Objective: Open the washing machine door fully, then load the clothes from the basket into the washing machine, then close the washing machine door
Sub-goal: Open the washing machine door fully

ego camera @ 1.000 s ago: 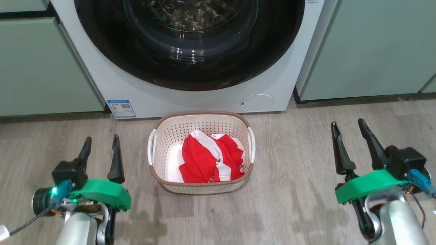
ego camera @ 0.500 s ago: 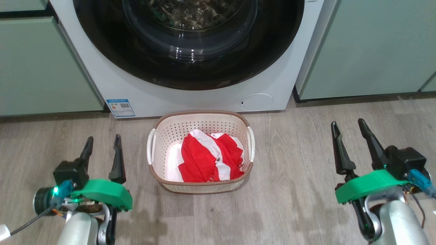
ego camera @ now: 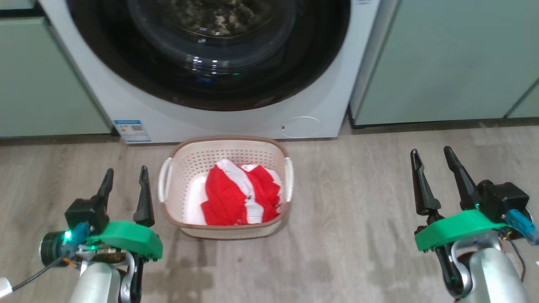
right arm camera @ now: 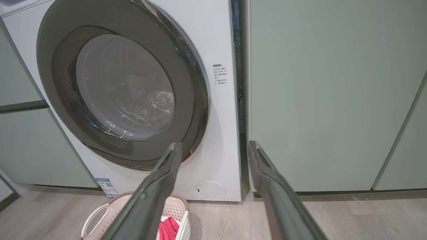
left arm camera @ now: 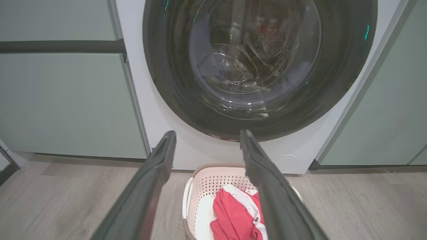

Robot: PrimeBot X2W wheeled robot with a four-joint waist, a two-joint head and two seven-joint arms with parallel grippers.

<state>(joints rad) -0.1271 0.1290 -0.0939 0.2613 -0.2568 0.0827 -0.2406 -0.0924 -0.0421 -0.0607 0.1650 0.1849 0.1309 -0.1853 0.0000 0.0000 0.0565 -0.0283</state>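
The washing machine (ego camera: 252, 122) stands between pale green cabinets (ego camera: 438, 63), its white front carrying a small round hatch (ego camera: 301, 126) at the lower right and a blue-white sticker (ego camera: 131, 130) at the lower left. The washing machine door (ego camera: 208, 46) lies closed against that front: a wide glossy black rim around a bulging clear glass bowl, with the perforated steel drum dimly visible through it in the left wrist view.

On the wooden floor (ego camera: 358, 202), just in front of the machine, sits the basket (ego camera: 198, 160), cream-white and perforated, with a brown woven-look rim and white side handles. The clothes (ego camera: 240, 195) lie bunched inside it, bright red with broad white stripes, over a white piece at the left.

The left gripper (ego camera: 126, 171) hangs just left of the basket with its fingers spread and empty. The right gripper (ego camera: 431, 151) is well to the right of the basket, likewise spread apart and holding nothing.
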